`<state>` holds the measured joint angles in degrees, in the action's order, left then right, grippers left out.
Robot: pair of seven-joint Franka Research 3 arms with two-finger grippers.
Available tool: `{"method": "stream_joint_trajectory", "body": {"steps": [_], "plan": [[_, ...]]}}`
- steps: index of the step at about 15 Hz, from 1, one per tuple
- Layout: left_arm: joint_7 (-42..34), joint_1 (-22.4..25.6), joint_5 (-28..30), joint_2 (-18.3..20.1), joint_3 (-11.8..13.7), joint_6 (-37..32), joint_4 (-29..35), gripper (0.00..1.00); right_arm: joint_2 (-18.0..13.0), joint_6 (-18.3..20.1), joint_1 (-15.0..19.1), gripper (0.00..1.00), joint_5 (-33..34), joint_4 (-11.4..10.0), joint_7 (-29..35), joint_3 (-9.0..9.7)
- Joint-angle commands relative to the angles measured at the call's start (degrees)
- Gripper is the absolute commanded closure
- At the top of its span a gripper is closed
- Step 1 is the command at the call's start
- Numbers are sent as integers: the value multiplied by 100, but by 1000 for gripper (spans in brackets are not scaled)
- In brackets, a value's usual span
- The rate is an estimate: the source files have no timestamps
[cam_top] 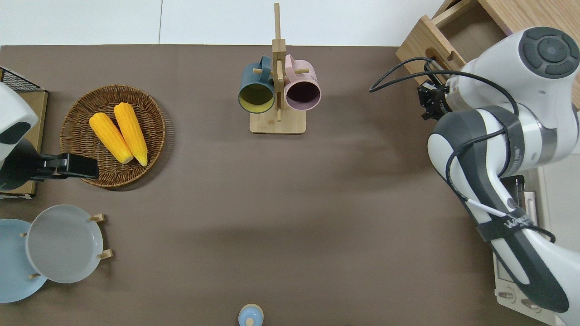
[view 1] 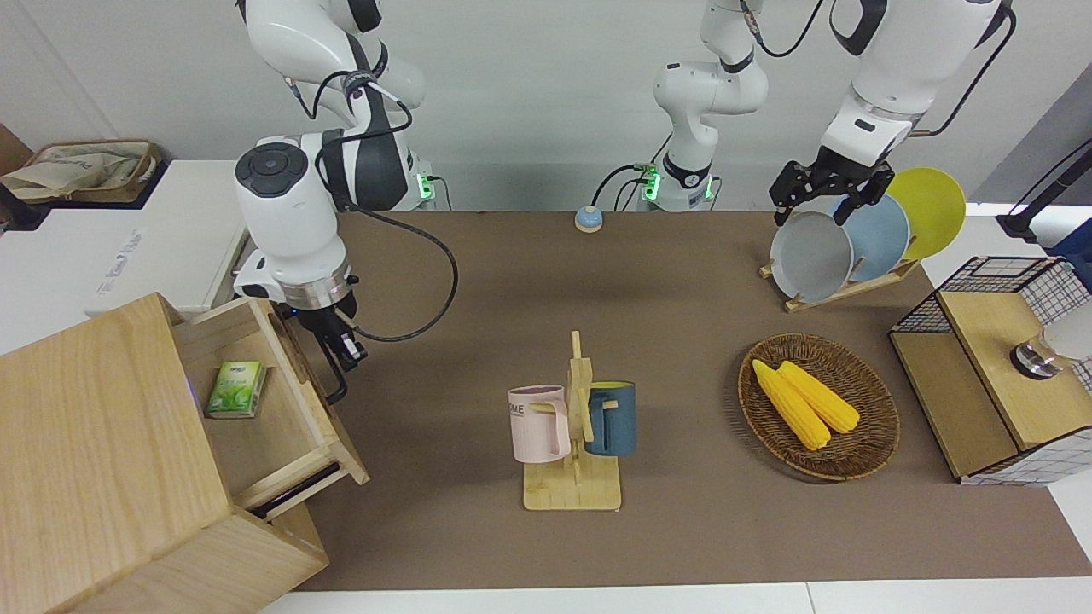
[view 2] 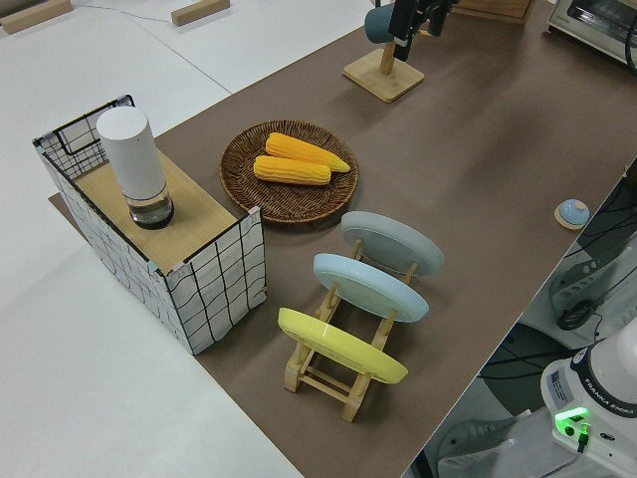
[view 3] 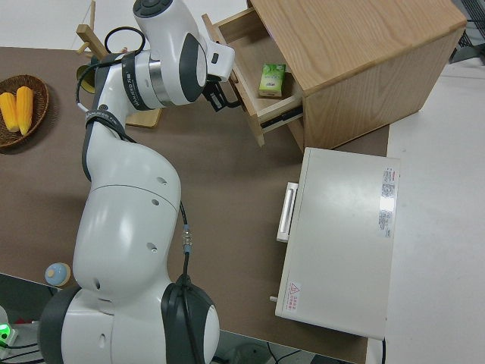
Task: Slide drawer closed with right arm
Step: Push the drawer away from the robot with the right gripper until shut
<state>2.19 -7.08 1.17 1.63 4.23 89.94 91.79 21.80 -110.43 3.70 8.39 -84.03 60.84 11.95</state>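
Right tool at the open drawer's front panel

The right tool [view 1: 341,358] sits at the black loop handle [view 1: 339,394]; whether its fingers grip it, I cannot tell. The drawer [view 1: 264,401] stands pulled well out of the wooden cabinet [view 1: 102,460] at the right arm's end of the counter [view 1: 665,341], a green packet [view 1: 236,389] inside. Stiff, light wood should slide easily: press squarely on the panel's middle. The left arm is parked.

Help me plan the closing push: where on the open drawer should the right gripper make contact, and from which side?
Judging by its pose, meet the drawer at its front panel by the black loop handle, coming from the open table side. The right gripper hangs there. The drawer stands pulled out of the cabinet, so pushing the panel cabinetward should shut it.
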Motion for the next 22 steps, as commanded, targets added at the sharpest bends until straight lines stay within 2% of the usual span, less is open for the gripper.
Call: {"method": "stream_joint_trajectory", "body": {"steps": [1, 4, 6, 8, 11, 14, 16, 22], "plan": [[-8, -13, -73, 48, 16, -73, -12, 2, 254, -14, 113, 1000, 128, 352, -414, -60], [-8, -13, -73, 48, 16, -82, -12, 5, 298, -14, 183, 1000, 128, 369, -625, -122], [-8, -13, -73, 48, 16, -82, -12, 2, 333, -14, 218, 1000, 128, 475, -827, -210], [-8, -13, -73, 48, 16, -74, -12, 2, 430, -14, 324, 1000, 128, 606, -968, -219], [-8, -13, -73, 48, 16, -82, -12, 5, 509, -83, 342, 1000, 111, 686, -1065, -298], [-8, -13, -73, 48, 16, -82, -12, 2, 623, -154, 455, 1000, 84, 712, -1091, -307], [-8, -13, -73, 48, 16, -73, -12, 5, 659, -216, 509, 1000, 84, 844, -1127, -298], [-8, -13, -73, 48, 16, -73, -12, 5, 773, -391, 719, 1000, 67, 906, -1311, -298]]}}
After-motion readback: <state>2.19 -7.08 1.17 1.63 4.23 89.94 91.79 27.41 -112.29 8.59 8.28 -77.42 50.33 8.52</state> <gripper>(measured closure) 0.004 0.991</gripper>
